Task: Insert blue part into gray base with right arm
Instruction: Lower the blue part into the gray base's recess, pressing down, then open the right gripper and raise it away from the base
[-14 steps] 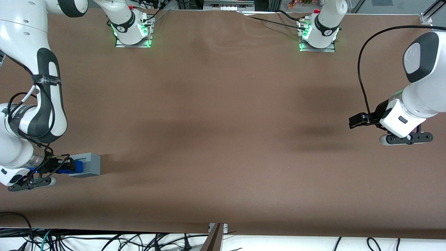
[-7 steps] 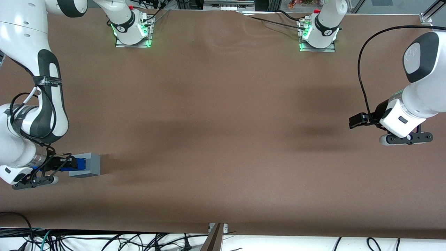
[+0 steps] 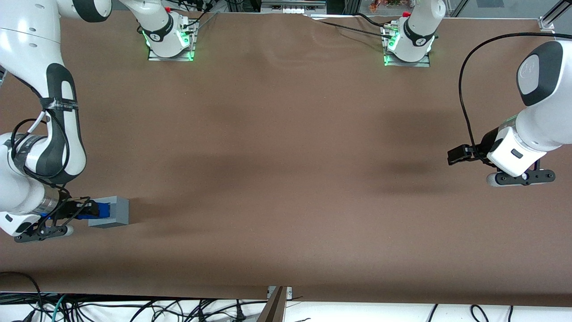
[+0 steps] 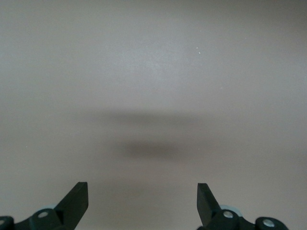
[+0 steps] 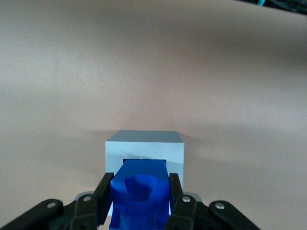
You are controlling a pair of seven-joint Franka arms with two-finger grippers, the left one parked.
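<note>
The gray base [image 3: 111,212] lies on the brown table at the working arm's end, its square opening facing my gripper [image 3: 91,209]. In the right wrist view the base [image 5: 144,148] shows just ahead of the fingers. The blue part [image 5: 140,194] sits between the two black fingers [image 5: 103,194], its leading end reaching into the base's opening. My gripper [image 5: 139,189] is shut on the blue part. From the front only a sliver of the blue part [image 3: 102,209] shows between gripper and base.
Both arm mounts [image 3: 170,42] glow green at the table edge farthest from the front camera. The parked arm [image 3: 527,147] hangs toward the table's other end. Cables [image 3: 134,308] lie below the nearest table edge.
My gripper has pushed the blue part toward the gray base. Less blue shows between fingers and base than a second ago. The base has stayed put.
</note>
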